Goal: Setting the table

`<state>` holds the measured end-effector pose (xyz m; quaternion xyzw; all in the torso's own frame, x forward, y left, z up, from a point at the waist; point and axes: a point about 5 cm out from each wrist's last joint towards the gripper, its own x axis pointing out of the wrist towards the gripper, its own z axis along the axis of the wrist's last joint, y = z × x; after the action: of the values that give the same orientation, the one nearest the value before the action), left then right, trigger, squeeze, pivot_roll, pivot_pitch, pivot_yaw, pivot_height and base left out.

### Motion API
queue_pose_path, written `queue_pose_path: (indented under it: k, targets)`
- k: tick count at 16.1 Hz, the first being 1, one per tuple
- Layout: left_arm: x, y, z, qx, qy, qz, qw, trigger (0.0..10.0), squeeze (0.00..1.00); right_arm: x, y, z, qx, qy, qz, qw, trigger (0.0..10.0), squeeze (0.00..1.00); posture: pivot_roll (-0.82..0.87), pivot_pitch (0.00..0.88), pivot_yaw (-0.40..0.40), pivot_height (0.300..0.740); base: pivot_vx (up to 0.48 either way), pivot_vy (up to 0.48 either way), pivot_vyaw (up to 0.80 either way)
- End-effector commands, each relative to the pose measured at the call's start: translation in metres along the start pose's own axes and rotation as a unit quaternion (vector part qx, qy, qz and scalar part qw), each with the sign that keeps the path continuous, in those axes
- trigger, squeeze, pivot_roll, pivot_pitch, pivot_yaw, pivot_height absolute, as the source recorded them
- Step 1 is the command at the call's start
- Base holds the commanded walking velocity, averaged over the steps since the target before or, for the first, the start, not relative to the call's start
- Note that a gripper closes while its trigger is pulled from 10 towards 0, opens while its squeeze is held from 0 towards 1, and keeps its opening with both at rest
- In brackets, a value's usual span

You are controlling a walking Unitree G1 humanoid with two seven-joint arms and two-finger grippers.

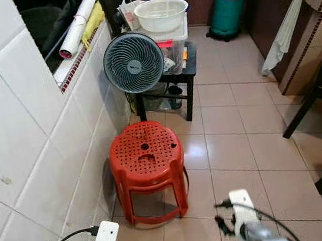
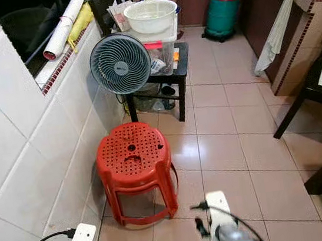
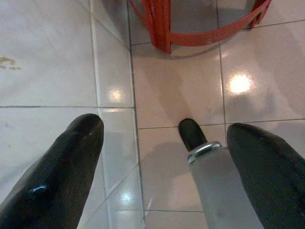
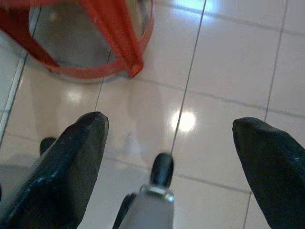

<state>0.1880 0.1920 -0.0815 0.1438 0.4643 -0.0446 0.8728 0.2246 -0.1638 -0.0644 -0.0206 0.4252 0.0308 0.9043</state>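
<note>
Both grippers hang low with nothing in them. The left gripper (image 3: pixel 162 157) has its fingers spread wide over the floor (image 3: pixel 181 86) next to the tiled wall (image 3: pixel 47 52), and the right gripper (image 4: pixel 169 143) is spread just as wide over bare tile. Each one looks down past a silver leg with a dark foot, which I take to be the robot's own.

Just ahead is the red stool (image 1: pixel 145 152), tucked against the wall, its legs poking into both wrist views. Perforated plastic top, hollow legs, so I'd guess it's light and stiff, maybe a bit slick. If it's wanted at the table, the top rim or a leg looks like the easiest thing to pinch.

Behind it a grey fan (image 1: pixel 133 63) stands in front of a small black table (image 1: pixel 189 72). On that sits a clear box (image 1: pixel 174 46) with a white basin (image 1: pixel 162 13) on top. The basin is the closest thing to tableware here: thin plastic, probably light and a little flexy, smooth sides. I'd grab it by the rim, one finger inside and one outside, since the wall would likely slip.

Farther back there's a green gas cylinder (image 1: pixel 227 13). A cloth (image 1: pixel 288 23) hangs off the counter on the right, with dark furniture legs (image 1: pixel 313 106) below.
</note>
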Motion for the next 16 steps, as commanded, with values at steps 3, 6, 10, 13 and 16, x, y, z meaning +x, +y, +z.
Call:
queue_pose_path:
  k: [3,6,10,13,16]
  targets:
    - [0.000,-0.002,-0.001,-0.012,0.000,-0.003,1.000,10.0,0.00,0.001,0.000,0.005,0.008,-0.002,-0.003,1.000,10.0,0.00,-0.10,0.017,-0.007,0.740,0.000,0.000,0.00]
    - [0.000,-0.004,-0.001,-0.013,-0.001,-0.004,1.000,10.0,0.00,0.001,0.002,0.005,0.006,-0.003,0.000,1.000,10.0,0.00,-0.10,0.016,-0.008,0.740,0.000,0.000,0.00]
    - [0.001,-0.007,0.008,-0.021,-0.011,-0.002,1.000,10.0,0.00,0.002,0.005,0.010,0.011,-0.010,0.004,1.000,10.0,0.00,-0.10,0.016,-0.007,0.740,0.000,0.000,0.00]
    - [0.001,-0.007,0.009,-0.020,-0.011,-0.002,1.000,10.0,0.00,0.002,0.006,0.010,0.007,-0.008,0.004,1.000,10.0,0.00,-0.10,0.015,-0.008,0.740,0.000,0.000,0.00]
    - [0.001,-0.007,0.009,-0.020,-0.011,-0.002,1.000,10.0,0.00,0.002,0.006,0.010,0.007,-0.008,0.004,1.000,10.0,0.00,-0.10,0.015,-0.008,0.740,0.000,0.000,0.00]
